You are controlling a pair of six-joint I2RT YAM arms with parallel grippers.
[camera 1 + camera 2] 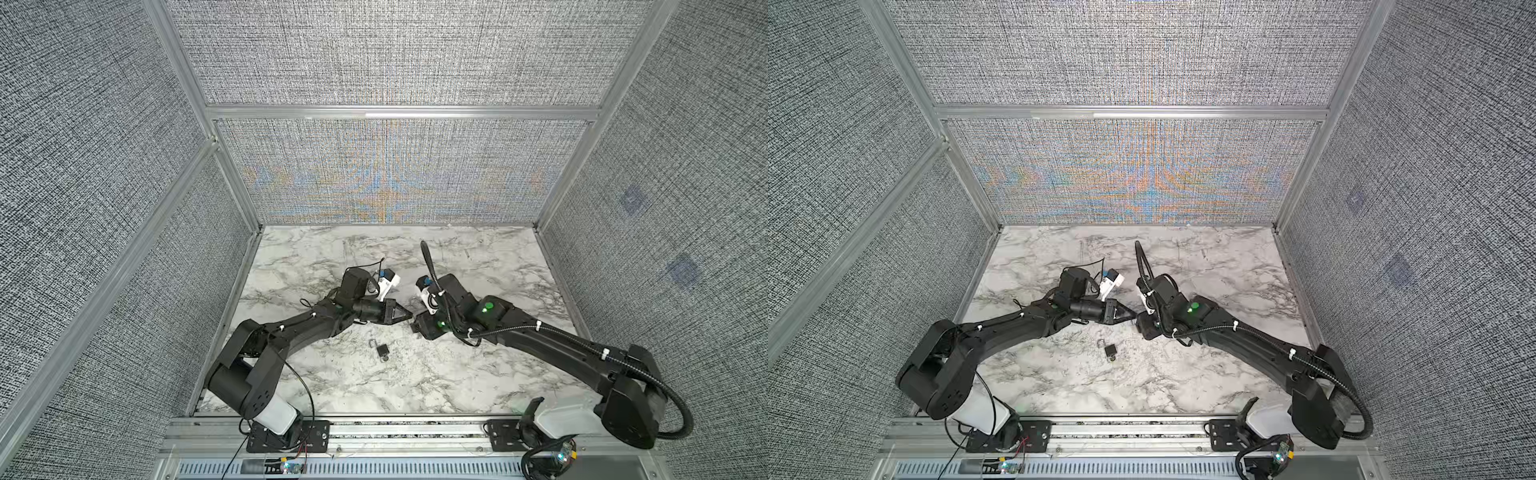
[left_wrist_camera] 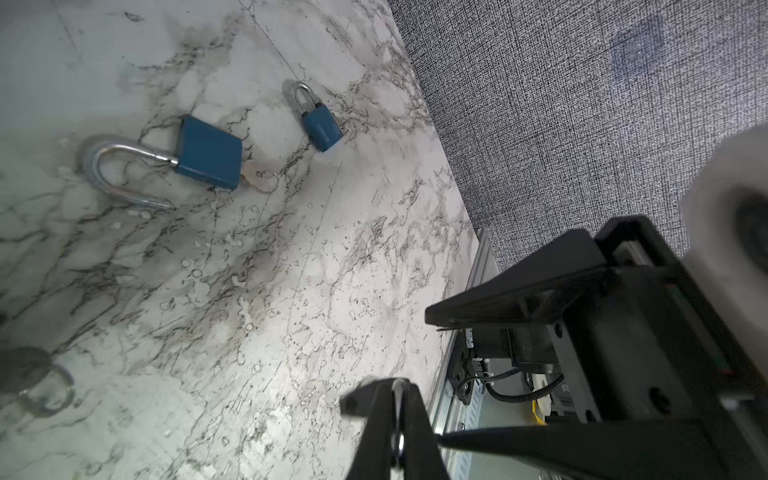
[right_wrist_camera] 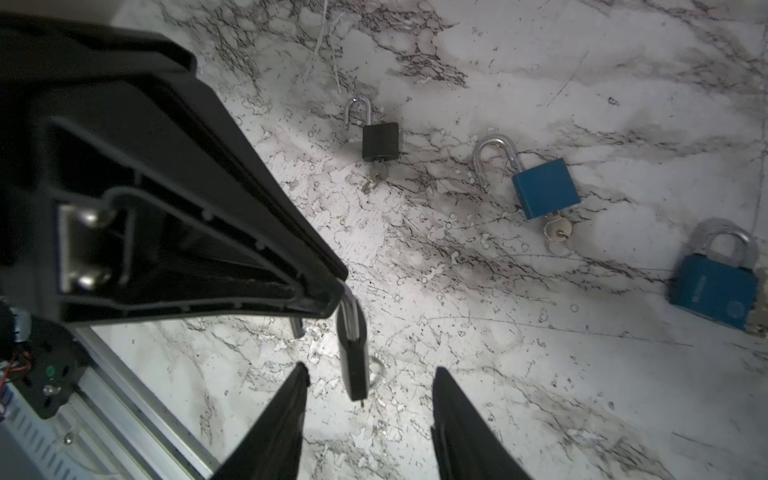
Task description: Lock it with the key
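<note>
The right wrist view's edge cuts off a blue padlock (image 3: 714, 291), and the hanging padlock (image 3: 354, 365) shows only its narrow side there. In the left wrist view a dark ringed thing (image 2: 29, 372) is too blurred to name.

White marble-pattern bench (image 1: 457, 374), grey-black veining; open blue padlock (image 3: 544, 189), closed blue padlock (image 3: 712, 291), lying black padlock (image 3: 380, 141), hanging black padlock (image 3: 353, 365); grey woven walls (image 1: 395, 54).

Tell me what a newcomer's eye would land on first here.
Mid-table, the left hand pinches a dark padlock by its shackle and dangles it between the open fingers of the right hand. On the marble table lie an open black padlock, an open blue padlock and a closed blue padlock.
</note>
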